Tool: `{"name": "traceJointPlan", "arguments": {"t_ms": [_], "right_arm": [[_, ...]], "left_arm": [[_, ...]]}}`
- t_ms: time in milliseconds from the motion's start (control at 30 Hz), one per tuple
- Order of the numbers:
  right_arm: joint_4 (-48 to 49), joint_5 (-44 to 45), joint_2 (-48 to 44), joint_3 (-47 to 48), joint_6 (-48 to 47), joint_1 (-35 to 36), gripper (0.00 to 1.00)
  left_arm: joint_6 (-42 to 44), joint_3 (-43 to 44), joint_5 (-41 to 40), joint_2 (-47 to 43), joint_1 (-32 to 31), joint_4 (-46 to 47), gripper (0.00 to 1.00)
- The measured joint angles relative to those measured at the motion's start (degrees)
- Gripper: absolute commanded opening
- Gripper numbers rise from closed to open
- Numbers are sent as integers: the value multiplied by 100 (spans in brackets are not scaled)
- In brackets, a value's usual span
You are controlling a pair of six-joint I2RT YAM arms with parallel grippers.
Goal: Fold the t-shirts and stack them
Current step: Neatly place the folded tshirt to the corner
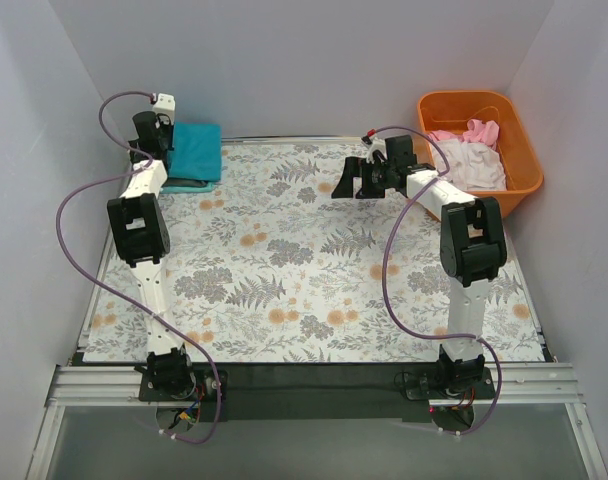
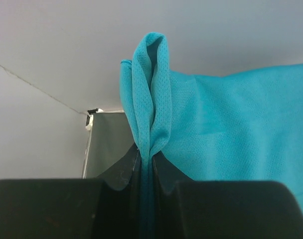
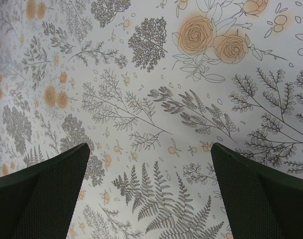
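Observation:
A folded teal t-shirt (image 1: 194, 152) lies at the far left corner of the table. My left gripper (image 1: 152, 148) is at its left edge, shut on a pinched fold of the teal t-shirt (image 2: 151, 99); the cloth rises from between the fingers (image 2: 122, 167). My right gripper (image 1: 352, 180) is open and empty, held above the floral table covering (image 3: 151, 99) at the far middle-right. White and pink t-shirts (image 1: 471, 155) lie crumpled in the orange tub (image 1: 529, 170). A dark grey edge (image 1: 184, 185) shows under the teal shirt.
The orange tub stands at the far right, beside the table covering (image 1: 284, 270). Walls close in the table on the left, back and right. Both arms reach from the near edge to the far side.

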Motion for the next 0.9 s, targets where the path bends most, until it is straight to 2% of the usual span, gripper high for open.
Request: {"name": "traceJointPlan", "arguments": {"t_ms": [533,633,900], "right_arm": [[-9,7,66,15,-31,131,98],[-57,11,101,46,-42,140,98],[-120,22,153,55,-52,164,98]], "left_arm": [[221,66,55,125,278,79,1],[262,66,59,144,289,83,4],[444,361,44,590,297,181,25]]}}
